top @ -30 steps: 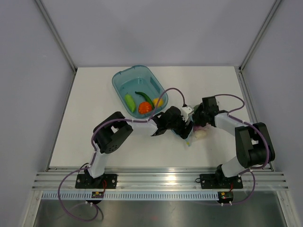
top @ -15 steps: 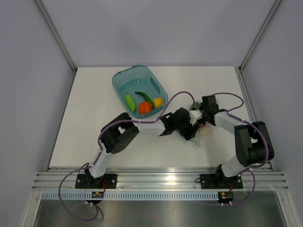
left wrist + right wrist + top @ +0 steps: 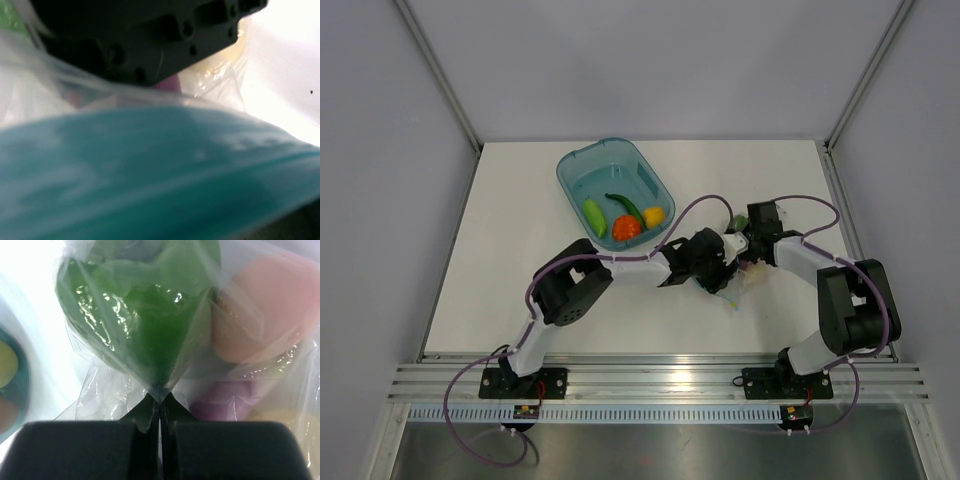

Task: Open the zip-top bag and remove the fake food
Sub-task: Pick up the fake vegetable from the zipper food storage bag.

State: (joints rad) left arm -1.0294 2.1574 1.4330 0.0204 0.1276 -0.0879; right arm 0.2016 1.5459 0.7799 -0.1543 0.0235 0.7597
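Observation:
The zip-top bag (image 3: 737, 284) lies crumpled between my two grippers, right of the table's centre. My right gripper (image 3: 160, 396) is shut on a fold of its clear plastic. Through the film I see fake food: a green pepper (image 3: 142, 315), a pinkish-white piece (image 3: 265, 315) and a purple eggplant (image 3: 225, 400). My left gripper (image 3: 722, 268) is partly closed on the bag from the left. In its wrist view the blurred teal zip strip (image 3: 150, 170) fills the lower frame and hides the jaws, with the right gripper's black body (image 3: 140, 35) just beyond.
A rigid teal tub (image 3: 578, 170) stands at the back centre-left, holding a cucumber (image 3: 594, 217), an orange-red piece (image 3: 627, 228), a dark green pepper (image 3: 626, 206) and a lemon (image 3: 654, 215). Both arms' purple cables arch over the bag area.
My left gripper has shifted only slightly beside the bag and the right gripper. The right gripper has closed on the plastic, and the bag has bunched up between them.

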